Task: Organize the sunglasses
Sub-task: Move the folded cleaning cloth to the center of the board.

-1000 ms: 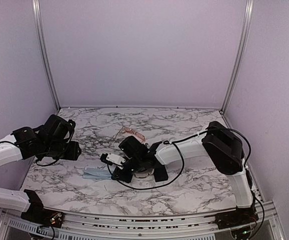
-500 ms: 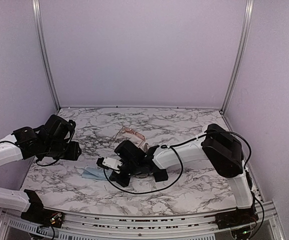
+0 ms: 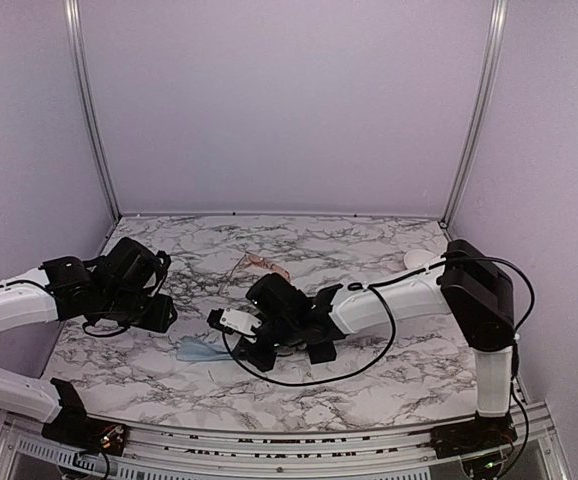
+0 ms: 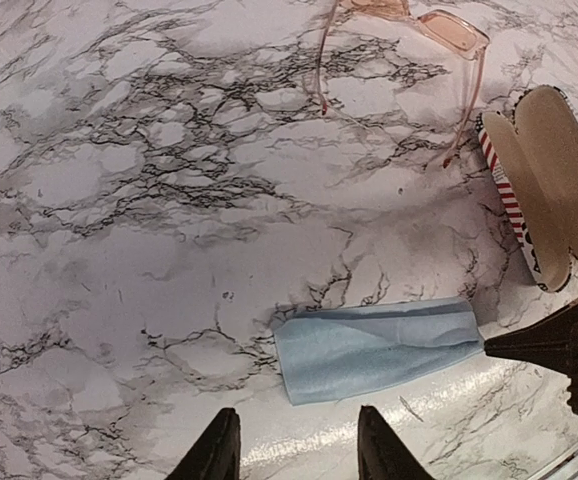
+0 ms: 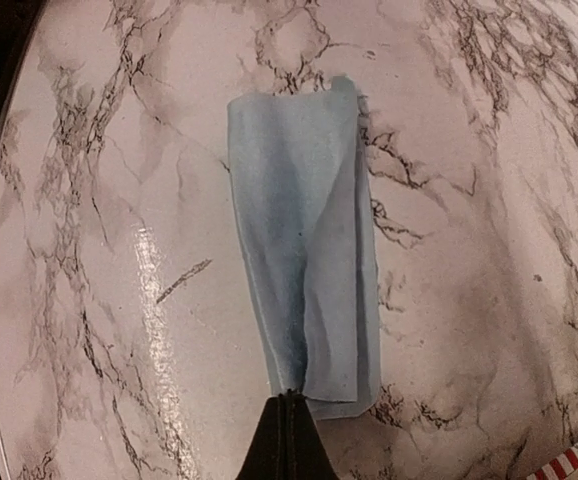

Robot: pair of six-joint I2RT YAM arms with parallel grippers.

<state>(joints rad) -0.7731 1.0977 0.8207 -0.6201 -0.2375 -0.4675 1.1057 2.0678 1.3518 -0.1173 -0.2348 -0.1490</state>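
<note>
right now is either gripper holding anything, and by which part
The right gripper is shut on the blue cloth, pinching one short edge. The left gripper is open, holding nothing.

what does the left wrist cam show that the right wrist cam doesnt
Only left wrist: the pink-lensed sunglasses and the left tool, open. Only right wrist: that the right tool is shut on the blue cloth at its edge. Both: the cloth, the marble table and the striped case, just a corner of it in the right wrist.
</note>
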